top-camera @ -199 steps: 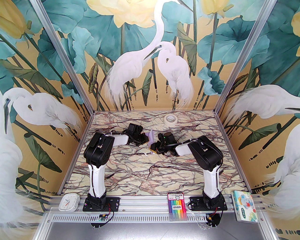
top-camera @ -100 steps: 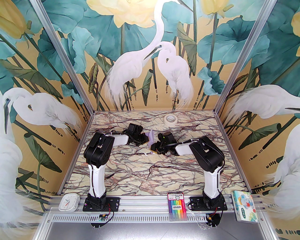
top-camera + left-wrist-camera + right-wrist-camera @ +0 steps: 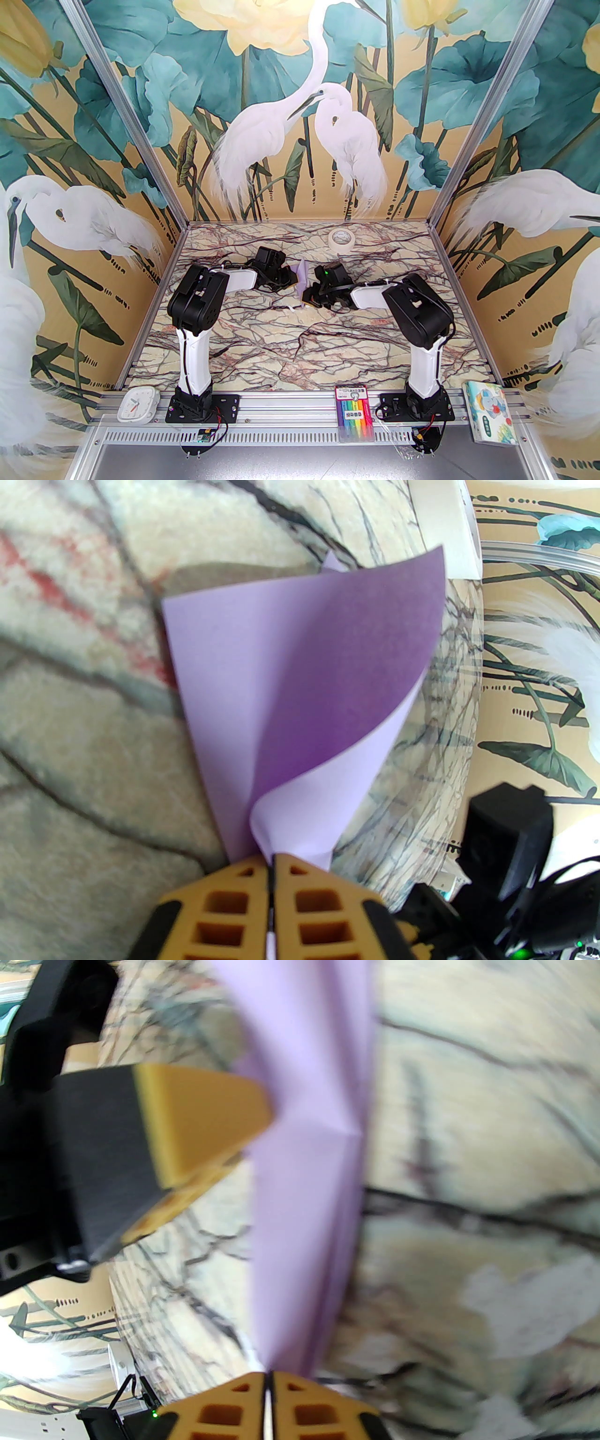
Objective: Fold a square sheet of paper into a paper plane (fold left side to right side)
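Right fingers (image 3: 234, 1412) newly together, paper plane (image 3: 304, 1203) between.

Bright, even, diffuse light fills the overhead view, which is sharp throughout, with faint soft shadows on the veined marble-pattern tabletop (image 3: 262, 347). Ahead of the jaws of the left gripper (image 3: 271, 862), the thin pale lavender paper sheet (image 3: 225, 677) is fairly crisp. Its curled inner face is shaded deep purple, and a soft shadow lies beyond it. The tabletop left of those jaws is out of focus, and lines to their right bow with lens distortion. Around the jaws of the right gripper (image 3: 268, 1375) everything smears, with blown-out glare to their lower left.
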